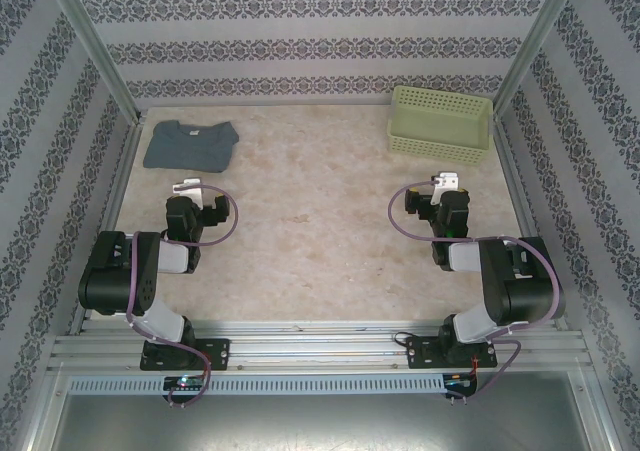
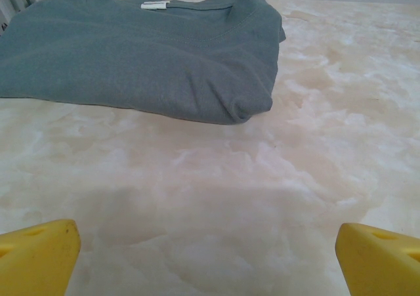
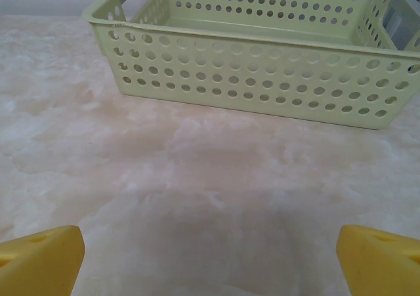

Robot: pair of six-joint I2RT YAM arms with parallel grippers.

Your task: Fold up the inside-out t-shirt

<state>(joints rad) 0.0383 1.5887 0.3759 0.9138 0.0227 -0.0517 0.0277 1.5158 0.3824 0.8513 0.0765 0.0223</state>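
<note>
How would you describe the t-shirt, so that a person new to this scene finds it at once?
Start at the pale marbled table and go to its far left corner, ahead of the left gripper. The t-shirt lies there, a flat, soft, blue-grey cloth with a white neck label. The basket in the far right corner is stiff, pale green and perforated.

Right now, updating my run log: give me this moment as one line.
shirt: folded, far left | basket: far right, looks empty | left gripper: open, facing shirt, apart | right gripper: open, facing basket, apart
</note>
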